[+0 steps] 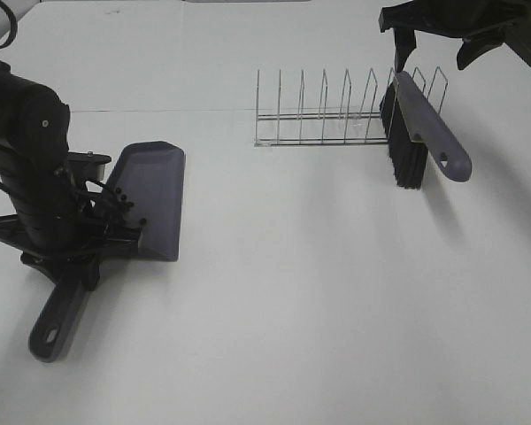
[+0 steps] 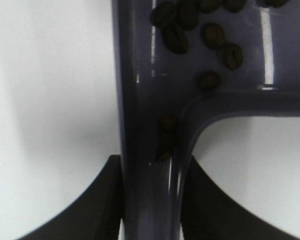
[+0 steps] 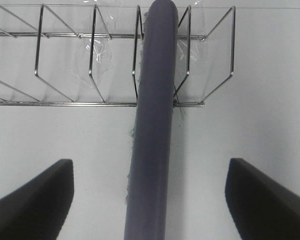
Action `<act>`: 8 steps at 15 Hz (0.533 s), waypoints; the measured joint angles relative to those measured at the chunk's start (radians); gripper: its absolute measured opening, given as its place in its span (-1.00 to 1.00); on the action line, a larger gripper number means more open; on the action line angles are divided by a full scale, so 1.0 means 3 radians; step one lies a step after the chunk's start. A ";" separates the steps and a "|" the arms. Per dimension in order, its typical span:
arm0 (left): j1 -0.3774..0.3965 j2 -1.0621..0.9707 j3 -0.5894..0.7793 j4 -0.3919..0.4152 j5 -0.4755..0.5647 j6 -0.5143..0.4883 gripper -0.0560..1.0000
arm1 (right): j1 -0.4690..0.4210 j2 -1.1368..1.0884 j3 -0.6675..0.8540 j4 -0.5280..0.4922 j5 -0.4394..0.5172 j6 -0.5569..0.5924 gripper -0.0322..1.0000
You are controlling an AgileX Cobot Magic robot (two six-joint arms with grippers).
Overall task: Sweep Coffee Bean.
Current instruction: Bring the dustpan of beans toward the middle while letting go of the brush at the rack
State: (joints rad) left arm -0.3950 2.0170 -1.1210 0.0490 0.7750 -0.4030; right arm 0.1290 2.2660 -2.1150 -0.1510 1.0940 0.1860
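The coffee beans [image 2: 200,30], small dark brown ovals, lay loosely clustered inside the purple dustpan [image 2: 145,100], just beyond the left gripper [image 2: 152,200], two lodged nearer it.

Left gripper [image 2: 152,200] clamped, right gripper [image 3: 150,195] wide.

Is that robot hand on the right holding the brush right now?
No, the right gripper is wide open, its fingers standing apart on either side of the brush, which rests in the wire rack.
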 joint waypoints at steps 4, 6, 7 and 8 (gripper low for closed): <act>-0.0153 0.0053 0.0000 -0.0187 -0.0097 0.0000 -0.39 | 0.0000 -0.0003 0.0000 0.0017 0.0073 -0.0003 0.52; -0.0187 0.0057 0.0000 -0.0260 -0.0133 0.0000 -0.39 | 0.0000 -0.0003 0.0000 0.0017 0.0137 -0.0007 0.52; -0.0187 0.0060 0.0000 -0.0277 -0.0147 0.0000 -0.39 | 0.0000 -0.0003 0.0000 0.0017 0.0160 -0.0007 0.52; -0.0187 0.0063 0.0000 -0.0293 -0.0167 0.0000 -0.35 | 0.0000 -0.0007 0.0000 0.0017 0.0193 -0.0010 0.52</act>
State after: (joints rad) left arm -0.4510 2.0360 -1.1210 -0.0390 0.7250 -0.4030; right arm 0.1290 2.2640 -2.1150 -0.1460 1.1520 0.1830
